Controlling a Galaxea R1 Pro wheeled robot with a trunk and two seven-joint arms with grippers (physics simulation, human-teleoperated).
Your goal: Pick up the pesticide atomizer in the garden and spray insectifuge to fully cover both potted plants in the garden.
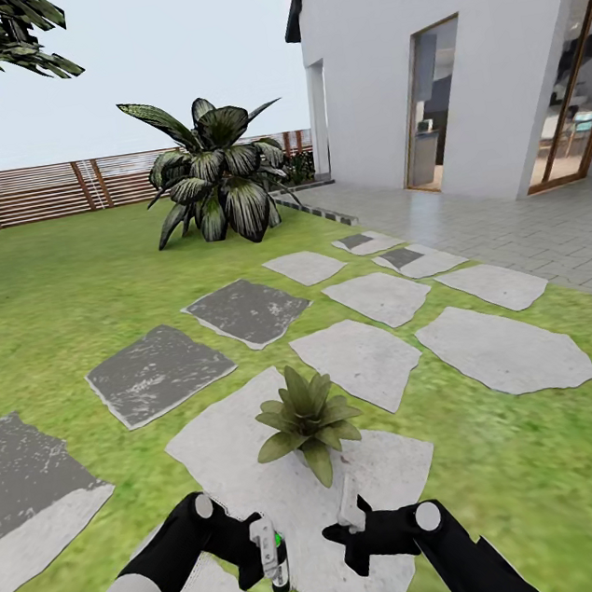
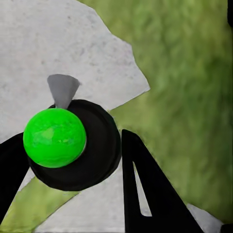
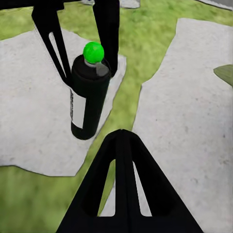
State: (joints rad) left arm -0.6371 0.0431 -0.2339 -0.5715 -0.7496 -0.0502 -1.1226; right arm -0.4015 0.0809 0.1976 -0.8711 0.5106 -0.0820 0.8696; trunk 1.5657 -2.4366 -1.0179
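Head view: left gripper [image 1: 266, 554] holds the atomizer [image 1: 272, 552], fingers closed on its body, low over a white stone [image 1: 231, 437]. Plant [image 1: 306, 420] sits on that stone, just ahead of both grippers. Right gripper [image 1: 352, 523] is near the bottle; how far it is open cannot be told. Striped shrub [image 1: 214, 180] and fence [image 1: 46, 190] stand behind, house [image 1: 451, 58] to the right.

Left wrist: black bottle [image 2: 87, 155], green cap [image 2: 54, 137], between the fingers [image 2: 150, 189], over stone and lawn [image 2: 194, 97].

Right wrist: bottle upright [image 3: 88, 99]; white label, no legible text.
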